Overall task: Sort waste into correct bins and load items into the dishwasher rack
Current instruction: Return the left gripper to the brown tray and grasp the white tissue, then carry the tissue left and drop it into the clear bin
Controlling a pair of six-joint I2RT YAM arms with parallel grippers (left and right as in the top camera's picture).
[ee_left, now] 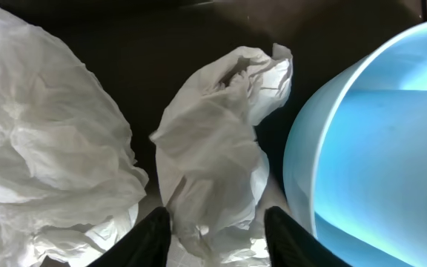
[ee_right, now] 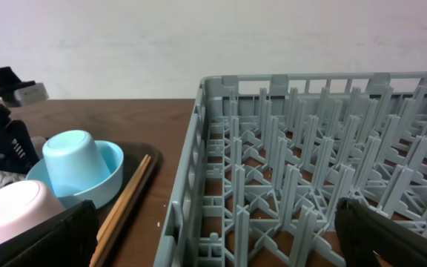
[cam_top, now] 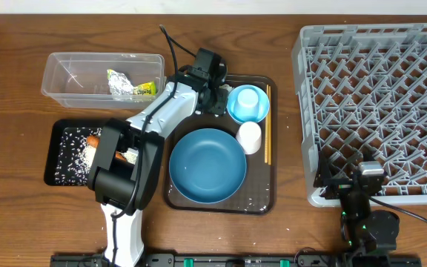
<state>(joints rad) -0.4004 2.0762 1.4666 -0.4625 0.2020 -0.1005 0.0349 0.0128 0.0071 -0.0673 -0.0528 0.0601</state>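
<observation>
My left gripper is at the back left of the brown tray, beside the small light-blue bowl. In the left wrist view its fingers are open and straddle a crumpled white paper wad; a second wad lies to the left and the light-blue bowl to the right. The large dark-blue bowl, white cup and chopsticks sit on the brown tray. The clear tub holds a silver wrapper and a yellow-green packet. The black tray holds the carrot and rice. My right gripper is open and empty at the rack's front left corner.
The brown serving tray lies between the bins and the grey rack. A light-blue cup stands upside down in the light-blue bowl. The right wrist view shows the rack's pegs, the chopsticks and the white cup. My left arm crosses the tray's left side.
</observation>
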